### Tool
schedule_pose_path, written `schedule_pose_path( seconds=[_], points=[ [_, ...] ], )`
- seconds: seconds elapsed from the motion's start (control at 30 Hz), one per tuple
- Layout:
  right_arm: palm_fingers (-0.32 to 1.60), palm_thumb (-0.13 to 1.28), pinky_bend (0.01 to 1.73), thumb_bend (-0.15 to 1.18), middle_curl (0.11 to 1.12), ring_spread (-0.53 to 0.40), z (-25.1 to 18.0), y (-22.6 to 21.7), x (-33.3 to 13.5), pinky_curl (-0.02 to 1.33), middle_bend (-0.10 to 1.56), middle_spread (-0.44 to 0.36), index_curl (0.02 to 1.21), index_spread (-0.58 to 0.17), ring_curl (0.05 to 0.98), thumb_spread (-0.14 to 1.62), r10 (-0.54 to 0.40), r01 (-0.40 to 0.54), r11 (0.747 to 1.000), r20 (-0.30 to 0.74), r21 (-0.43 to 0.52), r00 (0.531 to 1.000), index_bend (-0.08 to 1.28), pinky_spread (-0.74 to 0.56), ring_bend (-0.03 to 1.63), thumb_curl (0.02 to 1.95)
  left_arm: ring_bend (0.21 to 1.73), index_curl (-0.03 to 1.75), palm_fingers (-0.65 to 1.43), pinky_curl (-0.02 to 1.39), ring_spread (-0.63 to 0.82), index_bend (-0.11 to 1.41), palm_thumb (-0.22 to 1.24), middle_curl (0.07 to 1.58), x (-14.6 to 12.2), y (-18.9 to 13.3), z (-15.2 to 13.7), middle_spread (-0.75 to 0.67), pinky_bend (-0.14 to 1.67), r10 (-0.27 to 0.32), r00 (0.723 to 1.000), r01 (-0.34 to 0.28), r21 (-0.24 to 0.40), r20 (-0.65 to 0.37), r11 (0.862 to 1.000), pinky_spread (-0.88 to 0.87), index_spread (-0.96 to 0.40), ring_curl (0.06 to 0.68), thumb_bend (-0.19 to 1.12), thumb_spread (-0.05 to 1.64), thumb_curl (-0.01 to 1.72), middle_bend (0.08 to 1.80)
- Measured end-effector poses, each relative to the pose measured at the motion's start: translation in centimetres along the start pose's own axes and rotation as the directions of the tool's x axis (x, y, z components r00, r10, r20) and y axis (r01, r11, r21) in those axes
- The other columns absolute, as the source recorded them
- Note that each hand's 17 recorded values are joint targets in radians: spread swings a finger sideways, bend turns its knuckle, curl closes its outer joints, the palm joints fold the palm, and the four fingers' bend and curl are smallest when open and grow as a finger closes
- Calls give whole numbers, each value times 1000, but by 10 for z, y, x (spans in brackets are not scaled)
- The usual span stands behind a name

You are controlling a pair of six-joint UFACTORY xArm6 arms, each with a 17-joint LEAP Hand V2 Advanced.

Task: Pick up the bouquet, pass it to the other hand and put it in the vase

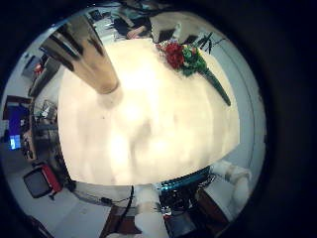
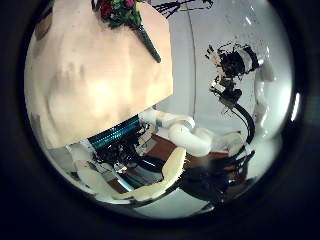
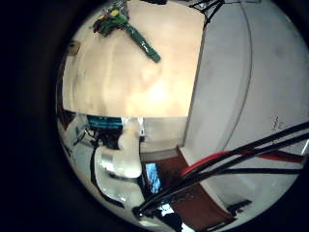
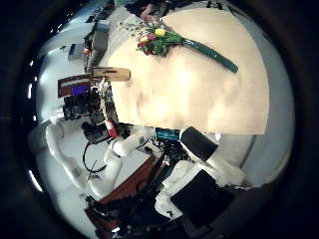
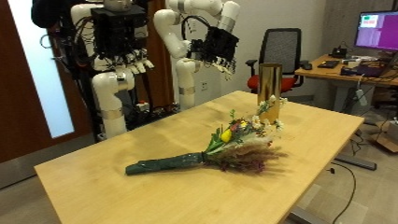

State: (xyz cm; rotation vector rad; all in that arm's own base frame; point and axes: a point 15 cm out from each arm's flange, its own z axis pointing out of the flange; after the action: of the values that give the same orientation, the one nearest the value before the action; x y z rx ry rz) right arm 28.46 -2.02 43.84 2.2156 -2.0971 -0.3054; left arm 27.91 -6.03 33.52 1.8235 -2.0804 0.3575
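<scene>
The bouquet (image 5: 236,142) lies flat on the light wooden table (image 5: 112,191), its flowers towards the tall gold vase (image 5: 267,89) and its green wrapped stems (image 5: 162,166) pointing away from it. The vase stands upright near the table's far edge. My left hand (image 5: 221,49) hangs high above the table near the vase, open and empty. My right hand (image 5: 122,45) hangs high beyond the table's far edge, open and empty. The right thumb side palm view shows the bouquet (image 4: 164,40).
An office chair (image 5: 284,47) and a desk with a monitor (image 5: 374,33) stand behind the table on the vase's side. The bouquet also shows in the left thumb side palm view (image 2: 125,12) and in the right little finger side palm view (image 3: 124,26).
</scene>
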Motion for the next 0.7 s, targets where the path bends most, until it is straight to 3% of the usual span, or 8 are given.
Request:
schedule_pose_path(
  seconds=[0.17,0.37,0.53,0.7],
  points=[
    [177,619,394,-23,332,190,3,-13,-1,306,251,102,246,-264,232,1095,-2,2,1000,9,-13,1000,149,354,471,343,391,285,-35,319,650,163,206,241,0,-1,1,561,203,2,1000,-2,-1,0,1000,587,302,231,-39,748,333,180],
    [178,598,403,-22,332,174,5,-24,3,303,256,97,247,-259,230,1109,6,-6,1000,12,-16,1000,156,337,473,337,390,284,-35,319,650,163,206,241,15,1,4,561,203,55,998,-55,-18,11,998,587,302,232,-39,748,333,180],
    [220,595,414,-22,328,132,9,-51,28,299,250,75,253,-237,227,1111,71,-71,997,28,-18,997,156,320,480,337,385,289,-30,318,650,169,206,242,21,4,-2,557,198,88,996,-87,-21,33,996,582,309,231,-39,748,333,180],
    [250,596,398,-21,338,145,26,-85,61,292,291,118,253,-212,227,1117,142,-139,988,53,-67,988,152,318,505,339,386,294,-28,316,650,169,208,243,28,8,0,545,198,111,993,-110,-31,31,993,585,310,230,-39,748,331,180]
  ],
)
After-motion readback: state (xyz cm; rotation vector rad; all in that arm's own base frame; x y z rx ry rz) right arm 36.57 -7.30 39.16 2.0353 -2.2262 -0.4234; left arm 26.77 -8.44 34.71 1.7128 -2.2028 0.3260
